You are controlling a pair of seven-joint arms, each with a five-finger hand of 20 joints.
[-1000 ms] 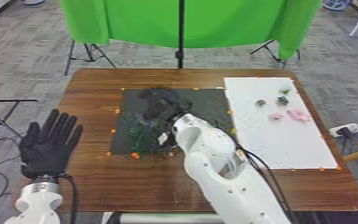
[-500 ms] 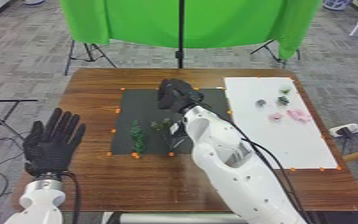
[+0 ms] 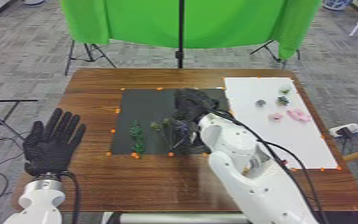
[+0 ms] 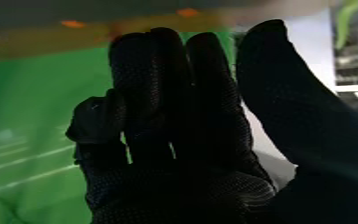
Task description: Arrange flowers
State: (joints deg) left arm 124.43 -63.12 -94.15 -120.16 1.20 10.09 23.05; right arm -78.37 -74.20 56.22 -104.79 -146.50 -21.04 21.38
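The right robot hand (image 3: 193, 102) is over the far right part of the dark mat (image 3: 149, 107) on the wooden desk (image 3: 149, 182), its arm slanting across the mat's near right corner; in the right wrist view its fingers (image 4: 158, 85) are mostly straight, with the thumb (image 4: 278, 90) standing apart from them, and nothing gripped between.

The leafy green stem (image 3: 136, 136) lies lengthwise on the left part of the mat; to its right, near the middle, lie thin stems with yellowish-green heads (image 3: 167, 125); a purplish flower stem (image 3: 182, 133) lies just beside those, close to the right forearm.

On the white sheet (image 3: 286, 142), right of the mat, two pink flowers (image 3: 298, 115) (image 3: 276, 117) sit near each other; beyond them are a greyish rosette (image 3: 261, 103), a dark green rosette (image 3: 283, 100) and a pale green flower (image 3: 286, 91); the left robot hand (image 3: 51, 150) is at the desk's left edge, palm flat and fingers spread; a green cloth (image 3: 131, 22) hangs beyond the desk.
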